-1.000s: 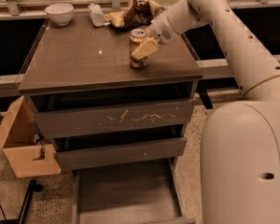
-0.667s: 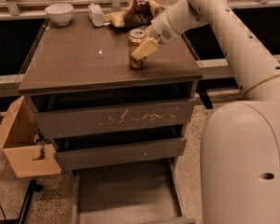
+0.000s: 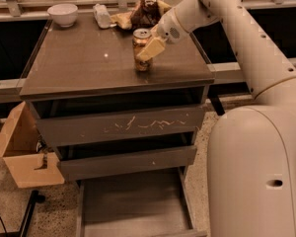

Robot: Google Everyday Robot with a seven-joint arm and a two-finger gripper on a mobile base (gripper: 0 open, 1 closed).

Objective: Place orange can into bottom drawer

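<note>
Robot arm: you have one cream, rounded arm point(image 3: 246, 48). It rises at the cabinet's right side and reaches over the right rear of its top.
Cabinet: one grey-brown cabinet point(image 3: 79, 63) with a flat top and three drawers stacked below.
Bottom drawer: one deep grey-brown bottom drawer point(image 3: 133, 206), the lowest in the cabinet, pulled open toward you so its plain flat floor shows.
Cardboard box: one open tan cardboard box point(image 3: 24, 157), low beside the cabinet's left side.
Upper drawers: two, both pushed in. These are the wide scratched drawer front point(image 3: 123, 126) and the plain narrower drawer front point(image 3: 128, 162) under it.
Snack bag: one crumpled brown and tan snack bag point(image 3: 143, 13) at the rear edge of the cabinet top.
Bowl: one white round bowl point(image 3: 62, 14) at the cabinet top's rear left corner. You cannot see what it holds.
Packet: one pale clear packet point(image 3: 102, 15) between bowl and bag.
Orange can: one small orange-brown can point(image 3: 140, 39) with a silver top, upright on the cabinet top, right of centre. Its label is too small to read.
Gripper: one cream gripper point(image 3: 147, 49), right against the can's front. It has closed on it.
</note>
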